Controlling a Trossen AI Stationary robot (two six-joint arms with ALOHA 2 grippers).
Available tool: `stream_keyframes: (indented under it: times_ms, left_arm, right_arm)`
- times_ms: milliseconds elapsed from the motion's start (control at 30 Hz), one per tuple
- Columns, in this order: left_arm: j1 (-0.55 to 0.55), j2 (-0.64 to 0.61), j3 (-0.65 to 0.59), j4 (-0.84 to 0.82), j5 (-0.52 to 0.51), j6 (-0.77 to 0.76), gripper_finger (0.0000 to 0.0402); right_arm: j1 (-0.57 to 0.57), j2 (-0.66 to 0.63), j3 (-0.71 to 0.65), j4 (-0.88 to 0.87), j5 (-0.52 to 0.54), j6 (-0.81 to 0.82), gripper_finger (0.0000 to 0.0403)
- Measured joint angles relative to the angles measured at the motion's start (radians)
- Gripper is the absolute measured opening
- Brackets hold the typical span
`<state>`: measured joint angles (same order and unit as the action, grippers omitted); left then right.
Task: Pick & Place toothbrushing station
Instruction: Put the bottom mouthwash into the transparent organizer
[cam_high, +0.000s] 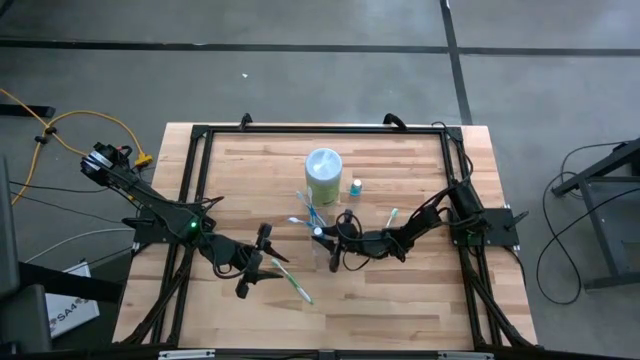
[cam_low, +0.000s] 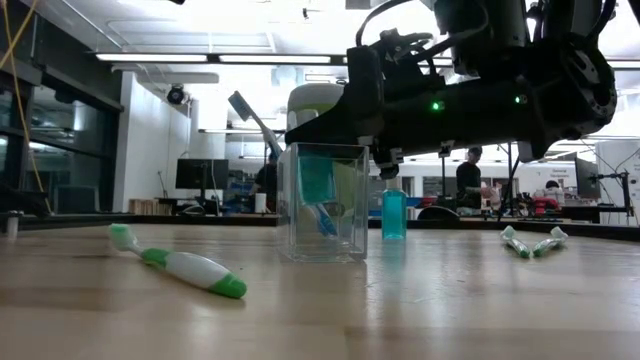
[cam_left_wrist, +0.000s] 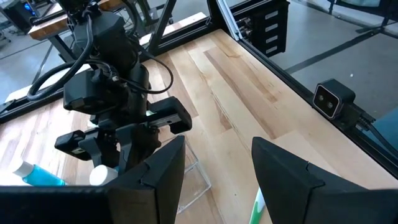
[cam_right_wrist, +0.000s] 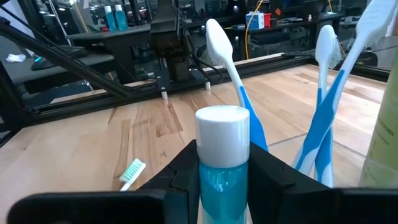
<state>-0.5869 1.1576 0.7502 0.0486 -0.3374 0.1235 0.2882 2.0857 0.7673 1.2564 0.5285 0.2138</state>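
The toothbrushing station sits mid-table on the wooden table (cam_high: 400, 300): a large pale-green canister with a white lid (cam_high: 323, 176) stands toward the far edge, and in front of it the clear square tumbler (cam_low: 322, 202) holds blue-and-white toothbrushes (cam_right_wrist: 326, 118) leaning out of its top. The right arm reaches in low from the right side of the table, stretched almost flat toward the centre, and the right gripper (cam_right_wrist: 222, 163) hangs directly over the tumbler with its fingers clamped on a small bottle with a blue body and white cap (cam_right_wrist: 222, 155), held upright. The left arm comes diagonally from the left rear corner, elbow bent, and the left gripper (cam_high: 252, 268) hovers well above the near part of the table, left of the tumbler, its fingers (cam_left_wrist: 283, 171) spread wide with nothing between them. A green-and-white toothbrush (cam_low: 185, 266) lies flat on the wood below that gripper. Two more green-and-white toothbrushes (cam_low: 532, 241) lie right of the tumbler, and a second small blue bottle (cam_high: 356, 187) stands upright beside the canister.
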Motion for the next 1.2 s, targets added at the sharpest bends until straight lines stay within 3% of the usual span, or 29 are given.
stream_keyframes:
  times_ms: [567,1200]
  left_arm:
    - [0.0,0.0,0.0,0.0,0.0,0.0,0.0179]
    - [0.0,0.0,0.0,0.0,0.0,0.0,0.0179]
  right_arm:
    - [0.002,-0.002,0.0,-0.002,-0.006,0.097,0.0095]
    - [0.0,-0.003,0.001,-0.011,-0.032,0.097,0.0091]
